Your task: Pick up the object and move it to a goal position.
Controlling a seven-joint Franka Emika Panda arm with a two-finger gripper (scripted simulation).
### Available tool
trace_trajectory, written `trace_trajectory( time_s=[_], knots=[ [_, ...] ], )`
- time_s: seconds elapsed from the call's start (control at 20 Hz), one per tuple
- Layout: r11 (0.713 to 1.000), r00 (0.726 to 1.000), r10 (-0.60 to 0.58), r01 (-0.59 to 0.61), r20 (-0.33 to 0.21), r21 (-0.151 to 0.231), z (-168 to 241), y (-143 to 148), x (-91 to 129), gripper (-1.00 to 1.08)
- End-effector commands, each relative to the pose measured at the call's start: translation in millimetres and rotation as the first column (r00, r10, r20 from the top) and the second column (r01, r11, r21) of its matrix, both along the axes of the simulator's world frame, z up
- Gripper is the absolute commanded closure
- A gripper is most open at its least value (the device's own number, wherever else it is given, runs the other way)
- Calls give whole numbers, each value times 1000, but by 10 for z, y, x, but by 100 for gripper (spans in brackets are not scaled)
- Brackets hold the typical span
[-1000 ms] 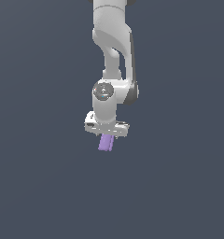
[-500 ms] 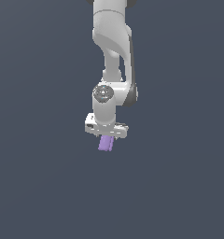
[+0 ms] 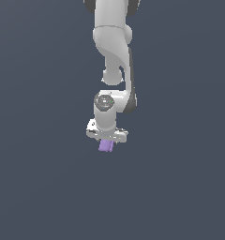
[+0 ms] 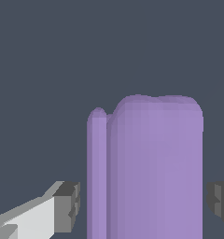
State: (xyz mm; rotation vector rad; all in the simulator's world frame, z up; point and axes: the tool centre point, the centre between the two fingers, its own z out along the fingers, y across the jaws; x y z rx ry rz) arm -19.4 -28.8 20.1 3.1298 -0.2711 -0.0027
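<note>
Against plain grey, purple block (image 3: 105, 146) hangs just beneath the tool (image 3: 106, 139).

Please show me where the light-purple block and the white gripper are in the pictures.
Light-purple stepped block (image 4: 153, 172): wrist view, on its broad front face.
White gripper (image 3: 106, 143): exterior view, midway between its fingertips, where the block sits.

Behind everything there is only a plain dark grey-blue background (image 3: 34, 187), even in colour, the same in both views.
</note>
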Motion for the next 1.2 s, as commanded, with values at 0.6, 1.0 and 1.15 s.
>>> trace_trajectory(
  time_s=[0.6, 1.0, 1.15],
  knots=[
    [1000, 1000, 0, 0, 2, 0, -62, 0, 12, 108],
    [1000, 1000, -4, 4, 2, -1, 69, 61, -2, 108],
    [1000, 1000, -4, 4, 2, -1, 198, 154, -17, 108]
  ],
)
